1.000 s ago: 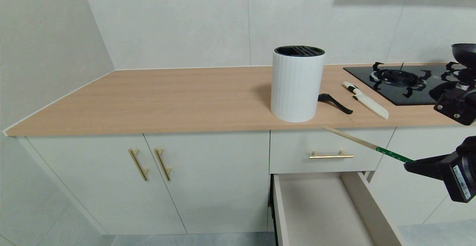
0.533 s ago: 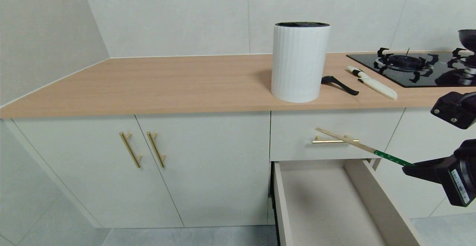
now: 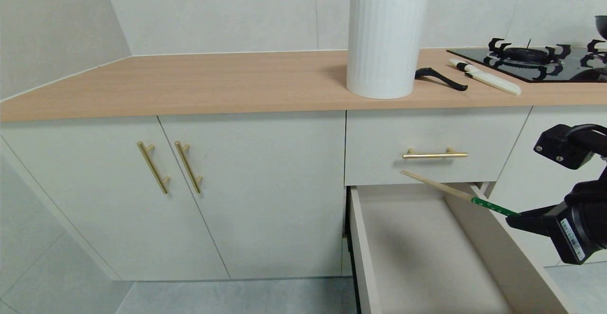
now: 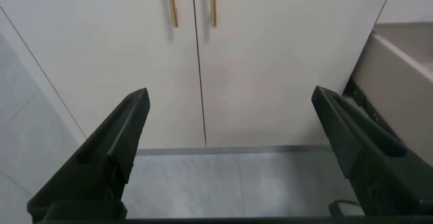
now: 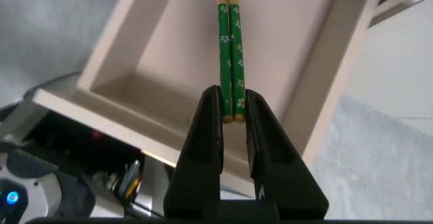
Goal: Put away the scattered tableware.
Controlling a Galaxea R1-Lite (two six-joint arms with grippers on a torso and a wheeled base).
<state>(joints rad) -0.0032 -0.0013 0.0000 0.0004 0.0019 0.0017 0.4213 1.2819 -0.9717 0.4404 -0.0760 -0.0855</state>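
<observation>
My right gripper (image 3: pixel 517 215) (image 5: pixel 232 112) is shut on a pair of wooden chopsticks (image 3: pixel 450 193) (image 5: pixel 229 55) with green patterned ends. It holds them by the green ends, and their tips slant up over the back of the open lower drawer (image 3: pixel 479 224) (image 5: pixel 115 55), just below the upper drawer's gold handle (image 3: pixel 435 154). On the wooden counter (image 3: pixel 189 84) a white ribbed holder (image 3: pixel 385 41) stands upright. A black-handled utensil (image 3: pixel 440 78) and a white knife (image 3: pixel 484 76) lie beside it. My left gripper (image 4: pixel 233 156) is open, low in front of the cabinet doors (image 4: pixel 196 55).
A black gas hob (image 3: pixel 536 58) sits at the counter's right end. Two cabinet doors with gold handles (image 3: pixel 169 166) stand shut left of the drawers. The open drawer juts out over the grey floor (image 3: pixel 227 297).
The head camera has dropped, so counter and holder sit higher in the picture. The chopsticks' tips have gone from counter-edge height to below the upper drawer's handle, over the open drawer.
</observation>
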